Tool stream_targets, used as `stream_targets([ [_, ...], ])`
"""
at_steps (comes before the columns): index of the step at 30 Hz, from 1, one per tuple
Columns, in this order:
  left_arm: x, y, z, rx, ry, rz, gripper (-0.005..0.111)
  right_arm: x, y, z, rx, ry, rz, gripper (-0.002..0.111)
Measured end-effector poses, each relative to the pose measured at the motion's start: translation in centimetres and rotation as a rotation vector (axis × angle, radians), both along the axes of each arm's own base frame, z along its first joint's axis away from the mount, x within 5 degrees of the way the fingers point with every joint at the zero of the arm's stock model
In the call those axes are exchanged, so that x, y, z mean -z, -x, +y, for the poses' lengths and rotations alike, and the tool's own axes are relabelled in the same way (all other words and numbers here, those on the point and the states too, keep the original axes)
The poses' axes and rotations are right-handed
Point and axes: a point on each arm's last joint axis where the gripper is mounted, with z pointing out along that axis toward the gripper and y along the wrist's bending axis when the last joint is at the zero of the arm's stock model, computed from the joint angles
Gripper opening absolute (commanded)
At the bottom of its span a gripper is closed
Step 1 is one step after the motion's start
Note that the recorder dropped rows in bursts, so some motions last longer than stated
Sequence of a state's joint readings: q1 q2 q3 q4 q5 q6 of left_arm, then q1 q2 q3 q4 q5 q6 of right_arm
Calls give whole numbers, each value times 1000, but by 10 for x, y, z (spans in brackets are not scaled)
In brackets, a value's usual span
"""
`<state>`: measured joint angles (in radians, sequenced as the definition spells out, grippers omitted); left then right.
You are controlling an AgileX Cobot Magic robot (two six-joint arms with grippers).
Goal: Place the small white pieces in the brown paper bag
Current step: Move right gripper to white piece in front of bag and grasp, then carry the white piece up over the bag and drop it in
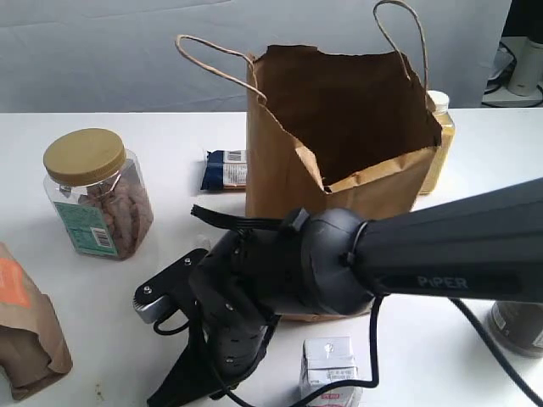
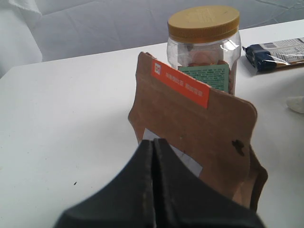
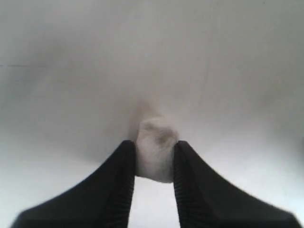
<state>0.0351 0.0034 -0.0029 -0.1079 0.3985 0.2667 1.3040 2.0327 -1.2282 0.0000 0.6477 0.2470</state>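
Observation:
In the right wrist view, my right gripper [image 3: 153,148] is shut on one small white piece [image 3: 156,135], a soft rounded lump squeezed between both fingers just above the white table. In the exterior view that arm reaches across to the near left, its gripper [image 1: 174,392] low at the frame's bottom edge. The brown paper bag [image 1: 339,127] stands upright and open behind the arm, handles up. My left gripper [image 2: 154,142] is shut with nothing in it, right in front of a shorter brown pouch [image 2: 199,133]. Another white lump [image 2: 297,103] shows at the left wrist view's edge.
A yellow-lidded jar [image 1: 93,195] stands at the left, the orange-labelled pouch [image 1: 25,331] at the near left. A blue packet [image 1: 225,170] lies beside the bag, a yellow jar [image 1: 439,140] behind it. A small white carton [image 1: 329,366] and a grey jar [image 1: 517,326] sit near the front.

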Motion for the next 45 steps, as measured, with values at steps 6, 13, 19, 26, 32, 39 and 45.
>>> stream_targets([
  [6, 0, 0, 0, 0, 0, 0, 0, -19, 8, 1, -37, -38, -14, 0],
  [13, 0, 0, 0, 0, 0, 0, 0, -102, 71, -13, -166, -333, -75, 0],
  [19, 0, 0, 0, 0, 0, 0, 0, -150, 77, -57, -111, -560, -182, 0],
  [26, 0, 0, 0, 0, 0, 0, 0, -204, 64, -115, -5, -731, -359, 0],
  [32, 0, 0, 0, 0, 0, 0, 0, -240, 46, -155, 133, -797, -572, 0],
  [39, 0, 0, 0, 0, 0, 0, 0, -251, 13, -177, 290, -760, -745, 0],
  [45, 0, 0, 0, 0, 0, 0, 0, -254, -16, -188, 384, -788, -770, 0],
])
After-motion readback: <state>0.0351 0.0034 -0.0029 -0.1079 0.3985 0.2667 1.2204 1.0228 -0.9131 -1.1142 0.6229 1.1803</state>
